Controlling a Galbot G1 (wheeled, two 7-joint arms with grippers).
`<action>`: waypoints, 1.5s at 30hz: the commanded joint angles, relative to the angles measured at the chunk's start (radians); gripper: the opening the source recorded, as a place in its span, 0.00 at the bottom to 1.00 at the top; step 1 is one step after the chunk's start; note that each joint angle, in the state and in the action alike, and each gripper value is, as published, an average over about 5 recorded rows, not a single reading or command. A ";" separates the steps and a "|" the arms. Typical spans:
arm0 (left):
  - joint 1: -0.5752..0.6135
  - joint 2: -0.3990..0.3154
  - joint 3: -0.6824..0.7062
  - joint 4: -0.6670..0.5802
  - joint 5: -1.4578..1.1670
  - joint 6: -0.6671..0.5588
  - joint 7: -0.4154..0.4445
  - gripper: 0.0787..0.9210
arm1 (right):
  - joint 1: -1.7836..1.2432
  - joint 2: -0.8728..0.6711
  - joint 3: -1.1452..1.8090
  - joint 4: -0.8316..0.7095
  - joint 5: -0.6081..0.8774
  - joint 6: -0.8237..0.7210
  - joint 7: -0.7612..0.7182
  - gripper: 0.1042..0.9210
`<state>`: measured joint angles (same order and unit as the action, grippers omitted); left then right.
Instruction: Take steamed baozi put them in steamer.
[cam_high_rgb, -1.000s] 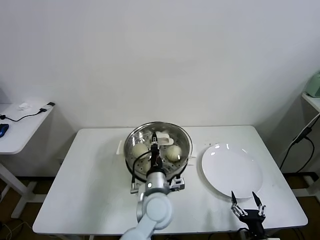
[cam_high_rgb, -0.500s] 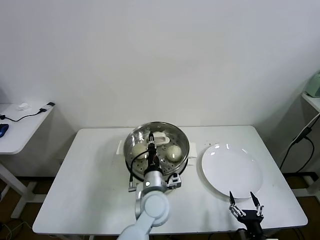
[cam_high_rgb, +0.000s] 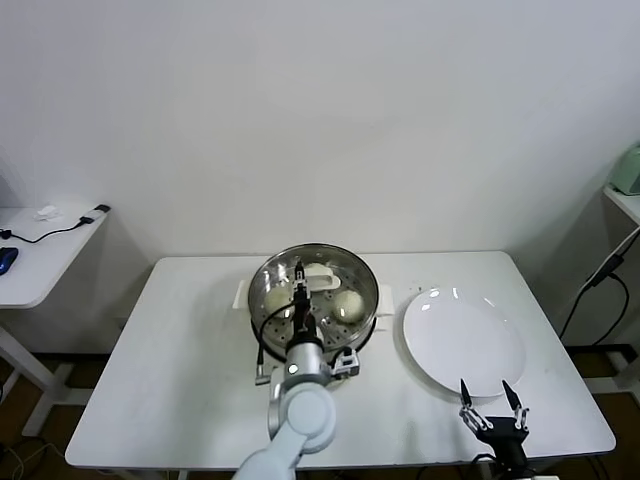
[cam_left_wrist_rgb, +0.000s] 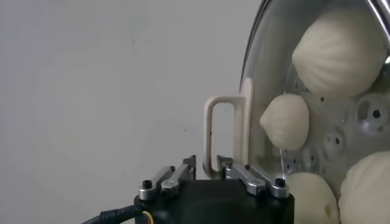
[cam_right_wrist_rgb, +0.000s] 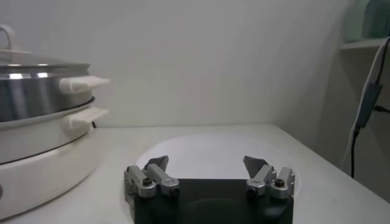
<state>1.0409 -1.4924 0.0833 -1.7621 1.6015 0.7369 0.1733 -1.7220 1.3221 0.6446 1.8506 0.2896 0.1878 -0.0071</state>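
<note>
The steamer (cam_high_rgb: 368, 287) stands mid-table with its glass lid (cam_left_wrist_rgb: 268, 73) on it. Through the glass I see several cream baozi (cam_left_wrist_rgb: 341, 52) on the perforated tray; at least three baozi (cam_high_rgb: 346, 304) show in the head view. My left gripper (cam_high_rgb: 299, 276) hangs over the steamer, its jaws (cam_left_wrist_rgb: 207, 161) standing slightly parted on either side of the lid's white handle (cam_left_wrist_rgb: 226, 131), with a thin gap on one side. My right gripper (cam_high_rgb: 489, 397) waits open and empty at the table's front right, just before the white plate (cam_high_rgb: 463, 340).
The right wrist view shows the steamer (cam_right_wrist_rgb: 36, 91) on its white base, side handles sticking out, and the bare plate (cam_right_wrist_rgb: 207, 146) just beyond the right gripper (cam_right_wrist_rgb: 206, 163). A side table with cables (cam_high_rgb: 40, 235) stands far left. A cable (cam_high_rgb: 600, 275) hangs far right.
The lid has come down onto the steamer with my left gripper, and the left jaws have parted a little from the handle. The right arm has not moved.
</note>
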 joint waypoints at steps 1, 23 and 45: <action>0.011 0.028 0.011 -0.057 -0.042 -0.006 -0.001 0.33 | 0.001 -0.004 0.002 0.004 0.000 -0.003 -0.001 0.88; 0.178 0.129 -0.196 -0.370 -1.361 -0.691 -0.408 0.88 | 0.026 -0.005 -0.023 0.000 0.039 0.059 0.013 0.88; 0.550 0.200 -0.779 -0.162 -1.820 -1.029 -0.392 0.88 | 0.075 -0.013 -0.039 -0.060 0.043 0.147 0.010 0.88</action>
<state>1.4258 -1.3205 -0.4786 -2.0743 -0.0278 -0.0408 -0.1874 -1.6612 1.3069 0.6079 1.8199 0.3262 0.3002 -0.0006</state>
